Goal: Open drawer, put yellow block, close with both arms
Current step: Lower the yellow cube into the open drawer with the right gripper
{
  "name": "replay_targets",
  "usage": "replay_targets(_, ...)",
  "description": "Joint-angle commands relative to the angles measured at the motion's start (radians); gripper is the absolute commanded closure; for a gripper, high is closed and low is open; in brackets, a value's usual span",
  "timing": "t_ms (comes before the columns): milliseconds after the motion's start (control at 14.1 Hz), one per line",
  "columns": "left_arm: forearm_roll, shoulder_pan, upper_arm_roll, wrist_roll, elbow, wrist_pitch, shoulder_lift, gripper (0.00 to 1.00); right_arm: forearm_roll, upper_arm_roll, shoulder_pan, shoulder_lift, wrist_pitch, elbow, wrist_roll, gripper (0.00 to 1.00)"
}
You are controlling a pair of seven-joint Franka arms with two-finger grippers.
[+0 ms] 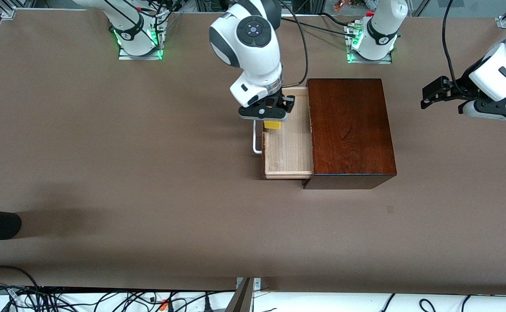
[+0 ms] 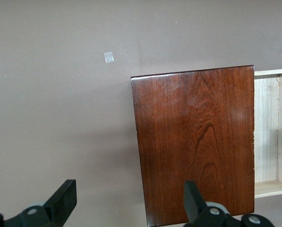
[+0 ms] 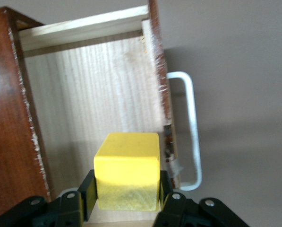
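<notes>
Yellow block (image 3: 126, 170) is clamped between the fingers of the right pincer (image 1: 272, 122), which hangs over the open drawer (image 1: 288, 151) at the part nearest the drawer front. The block is held above the pale wood floor of the tray; no other item lies in the tray. The drawer stands pulled out of the dark mahogany box (image 1: 349, 130) toward the right arm's end of the counter (image 1: 105, 173), its white bar handle (image 1: 256, 141) on the outer face. The left pincer (image 2: 126, 208) waits in the air with its fingers spread apart and grasping nothing, near the box at the left arm's end of the counter.
</notes>
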Motion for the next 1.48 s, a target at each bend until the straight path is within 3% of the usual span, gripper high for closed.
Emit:
replay_targets(0, -0.005, -0.003, 0.006, 0.031, -0.032, 0.01, -0.03, 0.0, 0.009, -0.014, 0.008, 0.064, -0.007, 0.104, 0.024, 0.86)
replay_targets(778, 0.019, -0.003, 0.002, 0.052, -0.027, -0.019, -0.018, 0.0, -0.002, -0.014, 0.034, 0.087, 0.004, 0.124, -0.227, 0.85)
replay_targets(1414, 0.016, -0.003, 0.005, 0.042, -0.016, -0.019, -0.004, 0.0, -0.152, -0.014, 0.075, 0.119, 0.024, 0.124, -0.528, 0.83)
